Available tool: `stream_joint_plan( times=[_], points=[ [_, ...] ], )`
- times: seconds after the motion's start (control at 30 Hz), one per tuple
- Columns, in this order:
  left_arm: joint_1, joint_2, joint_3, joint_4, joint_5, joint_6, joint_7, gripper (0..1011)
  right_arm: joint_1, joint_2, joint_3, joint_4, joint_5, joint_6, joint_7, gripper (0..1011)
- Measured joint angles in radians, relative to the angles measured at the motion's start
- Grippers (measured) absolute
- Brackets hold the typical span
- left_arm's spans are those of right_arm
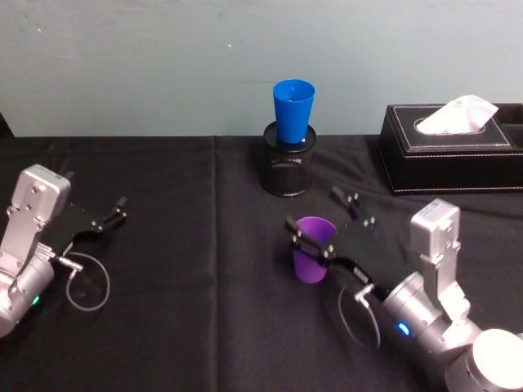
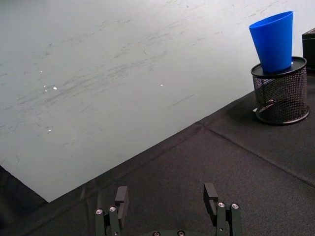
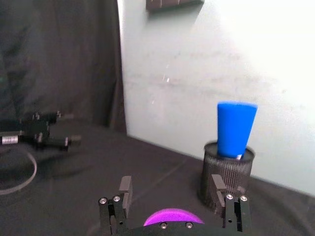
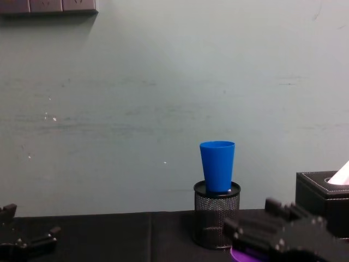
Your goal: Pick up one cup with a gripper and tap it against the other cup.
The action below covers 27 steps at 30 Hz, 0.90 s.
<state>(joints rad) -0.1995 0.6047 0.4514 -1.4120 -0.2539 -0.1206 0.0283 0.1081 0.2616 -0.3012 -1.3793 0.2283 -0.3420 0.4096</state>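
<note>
The black flat-jawed right gripper (image 1: pixel 331 222) is spread above the smooth purple plastic tumbler (image 1: pixel 311 258). Ahead of it, the bright blue tapered tumbler (image 1: pixel 293 110) sits in a black wire-mesh pen holder (image 1: pixel 288 167).

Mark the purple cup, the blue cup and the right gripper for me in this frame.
purple cup (image 1: pixel 310 263): head view, on its side wall below the rim.
blue cup (image 1: pixel 293 110): head view, on its side wall, above the mesh holder.
right gripper (image 1: pixel 327 219): head view, midway between its fingertips, at the purple cup's rim.
</note>
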Motion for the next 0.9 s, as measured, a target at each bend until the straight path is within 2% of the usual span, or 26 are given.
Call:
stream_joint_plan(
  times=[0.1, 0.27, 0.3, 0.37, 0.4, 0.5, 0.7, 0.9],
  points=[
    [0.000, 0.000, 0.000, 0.000, 0.000, 0.000, 0.000, 1000, -0.010, -0.003, 0.015, -0.043, -0.008, 0.005, -0.029, 1002],
    [0.000, 0.000, 0.000, 0.000, 0.000, 0.000, 0.000, 1000, -0.029, -0.019, 0.053, -0.099, -0.078, 0.049, -0.144, 1003],
    [0.000, 0.000, 0.000, 0.000, 0.000, 0.000, 0.000, 1000, -0.035, -0.027, 0.064, -0.111, -0.110, 0.068, -0.187, 1003],
    [0.000, 0.000, 0.000, 0.000, 0.000, 0.000, 0.000, 1000, -0.041, -0.034, 0.077, -0.121, -0.137, 0.091, -0.226, 1003],
    [0.000, 0.000, 0.000, 0.000, 0.000, 0.000, 0.000, 1000, -0.048, -0.044, 0.090, -0.131, -0.165, 0.120, -0.268, 1003],
    [0.000, 0.000, 0.000, 0.000, 0.000, 0.000, 0.000, 1000, -0.059, -0.062, 0.112, -0.140, -0.202, 0.178, -0.330, 1003],
    [0.000, 0.000, 0.000, 0.000, 0.000, 0.000, 0.000, 1000, -0.062, -0.093, 0.140, -0.122, -0.236, 0.251, -0.381, 1003],
    [0.000, 0.000, 0.000, 0.000, 0.000, 0.000, 0.000, 1000, -0.052, -0.112, 0.147, -0.092, -0.246, 0.274, -0.381, 1003]
  ],
)
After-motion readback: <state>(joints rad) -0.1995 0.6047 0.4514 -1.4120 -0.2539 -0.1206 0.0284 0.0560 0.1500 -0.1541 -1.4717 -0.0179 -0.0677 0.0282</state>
